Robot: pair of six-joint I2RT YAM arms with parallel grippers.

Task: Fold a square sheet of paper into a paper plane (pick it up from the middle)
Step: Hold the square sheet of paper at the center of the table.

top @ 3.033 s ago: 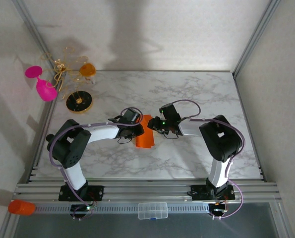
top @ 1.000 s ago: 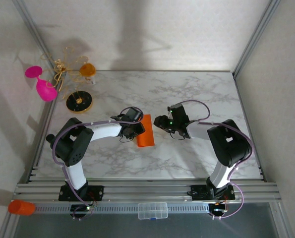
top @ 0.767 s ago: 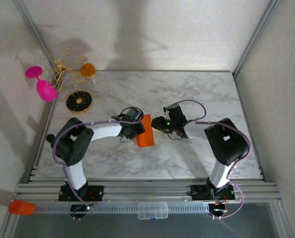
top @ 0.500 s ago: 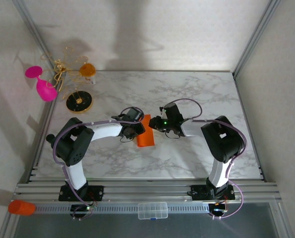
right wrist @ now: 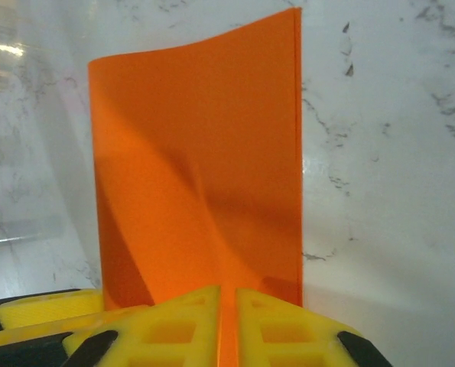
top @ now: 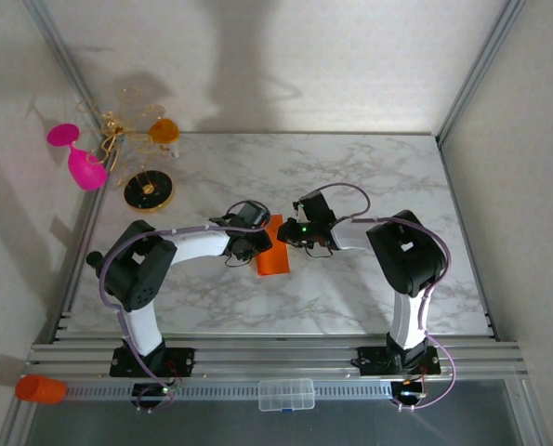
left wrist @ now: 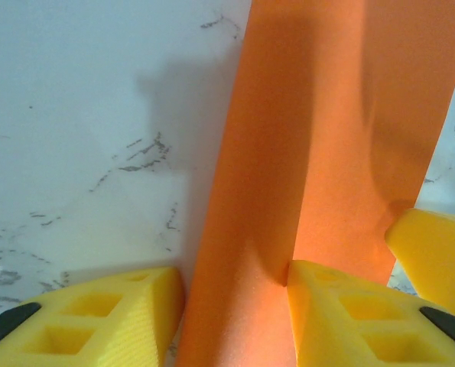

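Note:
The square sheet of paper (top: 274, 259) lies folded into a narrow bright orange strip at the table's middle. My left gripper (top: 258, 241) is at its left side. In the left wrist view the yellow fingers (left wrist: 97, 313) stand apart astride a raised flap of the paper (left wrist: 326, 115), and the right finger touches the crease; the left gripper (left wrist: 235, 284) is open. My right gripper (top: 291, 232) comes in from the right. In the right wrist view it (right wrist: 227, 294) is nearly shut over the paper (right wrist: 196, 153), a thin orange line between the pads.
A pink goblet (top: 79, 158), a gold wire stand on a black base (top: 149, 190) and a small orange cup (top: 164, 130) stand at the back left. An orange cylinder (top: 40, 388) and a clear box (top: 286, 394) lie by the front rail.
My right gripper has moved left onto the paper's right edge and is closing over it. The left gripper and the paper have stayed put.

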